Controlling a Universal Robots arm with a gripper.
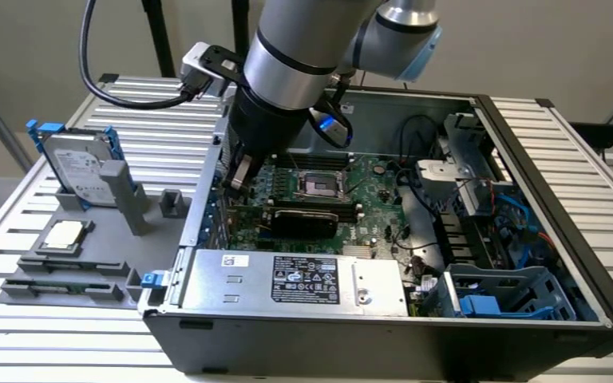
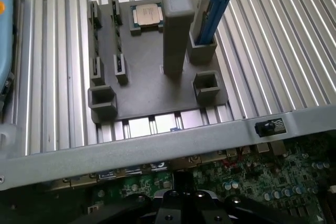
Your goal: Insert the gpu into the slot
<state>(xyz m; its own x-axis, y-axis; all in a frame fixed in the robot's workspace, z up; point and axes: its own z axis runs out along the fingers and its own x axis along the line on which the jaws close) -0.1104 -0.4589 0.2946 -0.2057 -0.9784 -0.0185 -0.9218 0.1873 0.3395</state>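
**Tool low over the motherboard, card lying in the case**

The tool (image 1: 240,171) hangs inside the open computer case (image 1: 562,263), at the motherboard's (image 1: 376,179) edge nearest the case wall on the exterior view's left. Its fingers are shut, and the wrist view catches the black tool body (image 2: 181,208) above the green board (image 2: 273,174). Nothing can be seen held in it.

The gpu (image 1: 304,220), a flat black card with a glossy top, lies across the motherboard between the square silver CPU socket (image 1: 321,184) and the silver power supply box (image 1: 296,281) with its white label. It sits just beside the tool's lower end; whether the two touch cannot be told. The slot is not clearly made out beneath the arm and card.

The case lies on its side on a ribbed aluminium bench (image 1: 73,335). Toward the bench's edge on the exterior view's left stands a grey fixture plate (image 1: 152,239) carrying a hard drive (image 1: 77,167) in a blue-trimmed holder, a tall grey post (image 1: 134,206) and a loose processor chip (image 1: 65,234). The wrist view looks over the case wall (image 2: 157,148) at the same plate (image 2: 142,77), post (image 2: 176,35) and chip (image 2: 147,14).
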